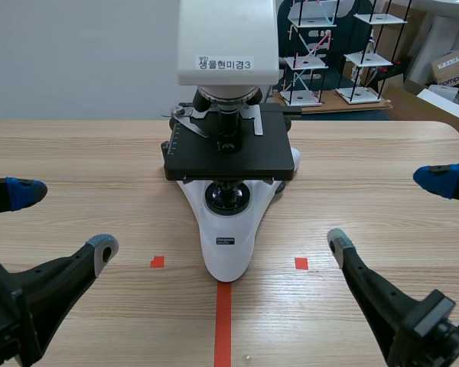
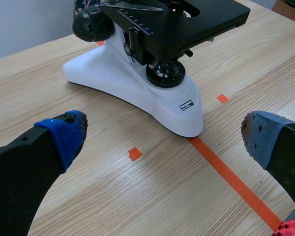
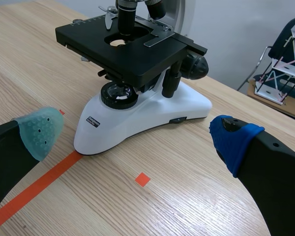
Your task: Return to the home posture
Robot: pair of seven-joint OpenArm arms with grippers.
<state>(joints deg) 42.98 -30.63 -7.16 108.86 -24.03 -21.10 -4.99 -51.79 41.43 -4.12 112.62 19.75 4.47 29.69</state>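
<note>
Two grippers, both spread wide, nothing held. Left gripper (image 1: pixel 61 219) sat low at near left, right gripper (image 1: pixel 388 212) low at near right, both over table (image 1: pixel 99 153). Microscope (image 1: pixel 228 229) stood mid-table between them, base tip at far end of red tape line (image 1: pixel 222 321). Scene view showed white head with label (image 1: pixel 224 64) and wire racks (image 1: pixel 321 46) far right behind table. Left wrist view showed black focus knob (image 2: pixel 92 24). Right wrist view showed round hole (image 3: pixel 119 41) in stage (image 3: pixel 88 37), under objective lens (image 3: pixel 127 17).

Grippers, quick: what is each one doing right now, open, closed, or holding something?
Left gripper: open, holding nothing.
Right gripper: open, holding nothing.
</note>
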